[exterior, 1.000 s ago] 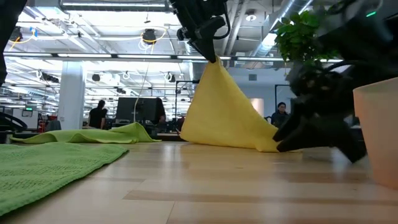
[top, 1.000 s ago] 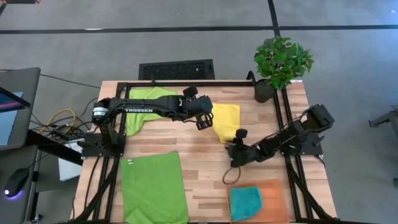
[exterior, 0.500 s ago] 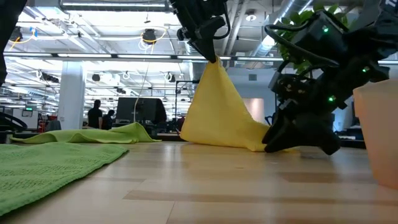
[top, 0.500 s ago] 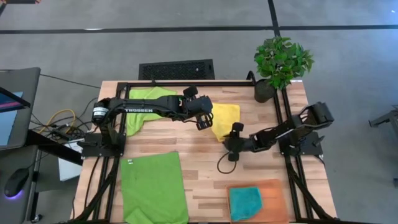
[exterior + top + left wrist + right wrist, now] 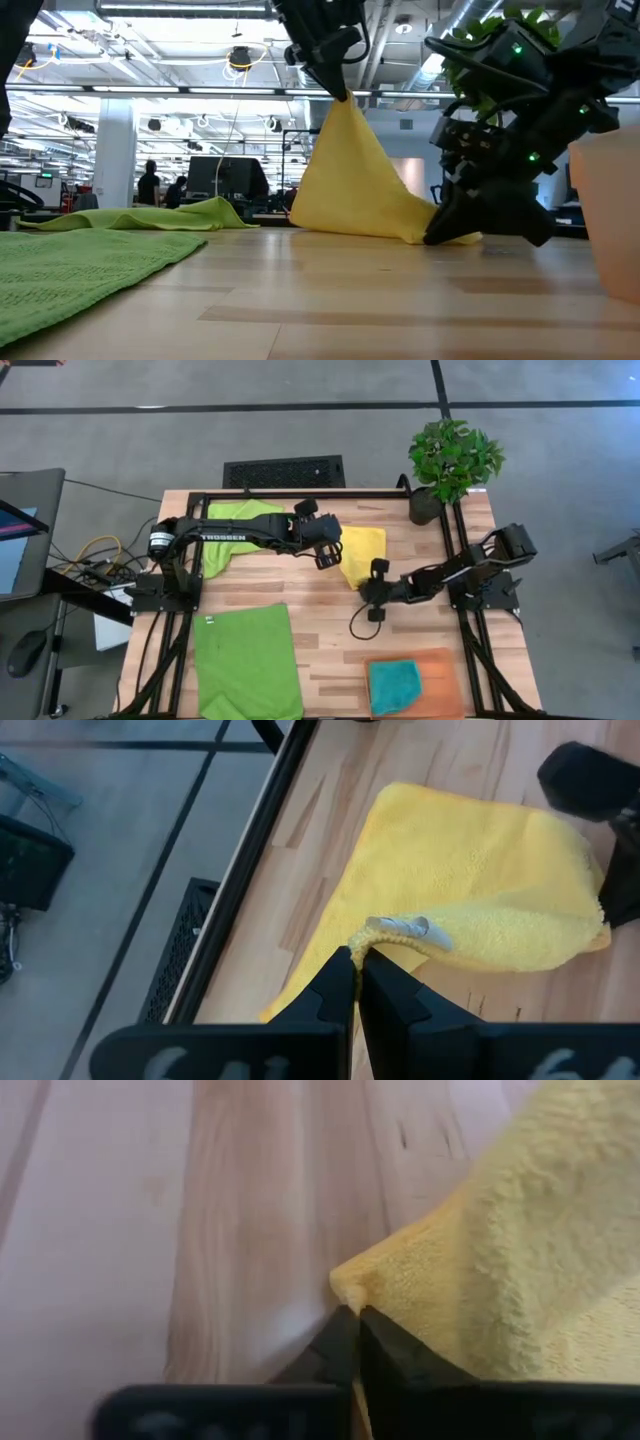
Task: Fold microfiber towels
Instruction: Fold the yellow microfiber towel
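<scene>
Nearest the front edge, the right gripper has pinched only the very tip of the yellow towel at mid-table, so that corner could slip out on lifting. Farther back, the left gripper holds another corner raised (fingers closed on it); uneven pulling would skew the fold.

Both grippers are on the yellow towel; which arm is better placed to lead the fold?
Probably the left. The left gripper is shut on a raised corner of the yellow towel, free to carry it across. The right gripper pins a corner low at the table, serving as anchor.

The right end effector pinches the yellow towel's corner.
</scene>
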### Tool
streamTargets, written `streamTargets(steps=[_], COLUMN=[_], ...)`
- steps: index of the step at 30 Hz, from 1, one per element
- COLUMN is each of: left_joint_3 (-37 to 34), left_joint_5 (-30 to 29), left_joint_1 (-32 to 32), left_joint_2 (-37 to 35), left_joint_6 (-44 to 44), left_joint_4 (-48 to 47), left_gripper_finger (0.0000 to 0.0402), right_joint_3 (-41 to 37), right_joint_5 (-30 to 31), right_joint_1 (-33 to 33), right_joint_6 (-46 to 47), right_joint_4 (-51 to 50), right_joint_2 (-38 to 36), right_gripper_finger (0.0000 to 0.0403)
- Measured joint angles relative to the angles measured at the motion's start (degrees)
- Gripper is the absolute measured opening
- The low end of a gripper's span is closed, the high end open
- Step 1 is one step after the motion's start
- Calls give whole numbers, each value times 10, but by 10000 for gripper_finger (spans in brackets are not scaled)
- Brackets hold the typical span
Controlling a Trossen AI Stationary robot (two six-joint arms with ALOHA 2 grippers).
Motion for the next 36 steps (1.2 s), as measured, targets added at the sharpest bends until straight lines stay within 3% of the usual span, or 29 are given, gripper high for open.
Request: streamTargets(steps=[7, 18, 26, 36], left_joint_3=[0, -2, -73, -160], left_joint_5=[6, 42, 82, 136], left_joint_1=[0, -29, -76, -134], left_joint_2=[0, 0, 0, 0], left_joint_6=[-38, -120, -179, -285], left_joint_4=[-59, -177, -173, -122], left_gripper_finger=[0, 0, 0, 0], right_joint_3=[9, 27, 27, 28], right_joint_5=[-3, 53, 65, 80], right_joint_1=[40, 55, 93, 135], right_joint_6=[5, 41, 73, 215], right_joint_4=[-56, -214, -282, -398], right_joint_2=[-54, -193, -287, -341], right_gripper_finger=[9, 4, 2, 2])
